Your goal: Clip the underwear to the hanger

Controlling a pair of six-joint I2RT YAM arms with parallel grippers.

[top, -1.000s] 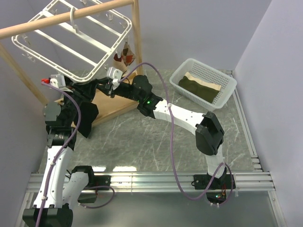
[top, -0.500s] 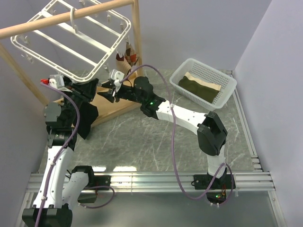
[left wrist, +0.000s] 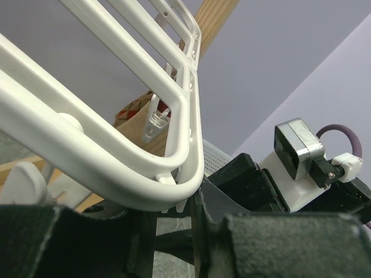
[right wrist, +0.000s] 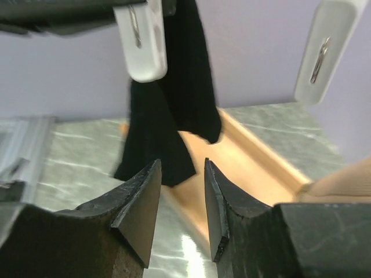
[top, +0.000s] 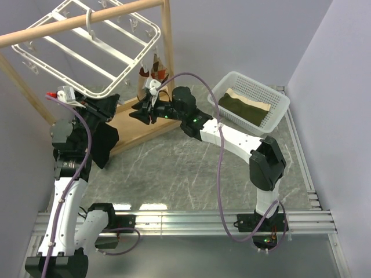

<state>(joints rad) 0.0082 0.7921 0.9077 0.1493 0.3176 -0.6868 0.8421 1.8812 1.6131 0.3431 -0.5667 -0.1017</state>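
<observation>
**Hanger's clip pinched by the left gripper [top: 99,107], underwear hanging below**

The black underwear hung in loose folds below the left gripper, which was clenched on a clip at the low corner of the white hanger. The cloth drooped at the left side of the desk [top: 185,174], in front of the wooden base board [top: 139,130] of the stand. Whether it touched the board could not be told.

In the right wrist view the underwear [right wrist: 168,116] dropped behind a white clip [right wrist: 142,40]. A second clip [right wrist: 324,52] dangled well off to the right. The top of the fabric lay out of view there, so it could not be told whether either clip had bitten the cloth.

The right gripper [right wrist: 181,174] was released, its jaws apart with nothing between them. It pointed at the hanging cloth from just beside the left gripper, below the hanger's near rim.

The hanger [left wrist: 87,156] hung tilted by its hook [top: 88,20] from the wooden pole [top: 35,35]. Its low corner sat right above the left gripper. A small brown garment [top: 152,68] dangled at the hanger's right edge, beside the upright post [top: 168,35].

At the back right of the desk stood a white mesh basket [top: 261,86]. It held a folded olive-and-tan cloth [top: 243,107] and was well apart from both grippers.
</observation>
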